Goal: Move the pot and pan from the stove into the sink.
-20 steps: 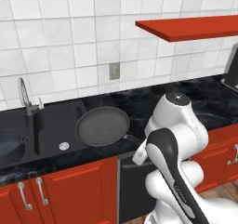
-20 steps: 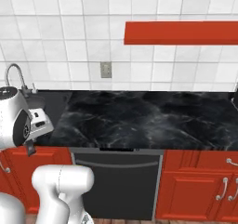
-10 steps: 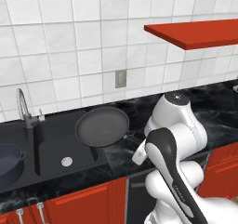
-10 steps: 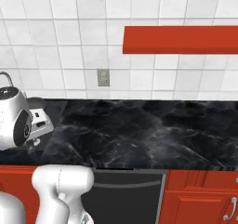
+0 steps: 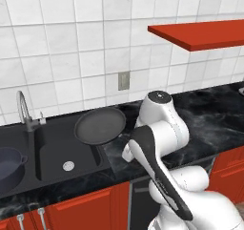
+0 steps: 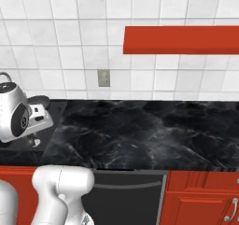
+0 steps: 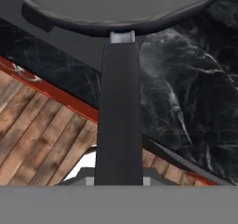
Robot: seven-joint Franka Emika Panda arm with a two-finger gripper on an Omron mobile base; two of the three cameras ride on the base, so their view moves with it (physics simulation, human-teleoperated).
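A red shelf (image 5: 200,33) hangs over black marbled countertop (image 6: 149,130); beneath, seemingly a dishwasher (image 6: 126,200).

Pot (image 5: 8,163) cut by left edge; pincer fingertips on either side of pan handle (image 7: 119,121).

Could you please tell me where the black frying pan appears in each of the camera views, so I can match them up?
Left base view: the pan is left of centre, held above the right edge of the sink, handle towards the arm.
Right base view: a dark sliver of it at the left edge, behind the white hand.
Hand view: bowl across the top, handle running down the middle.
Shared landmark: the black marbled countertop.
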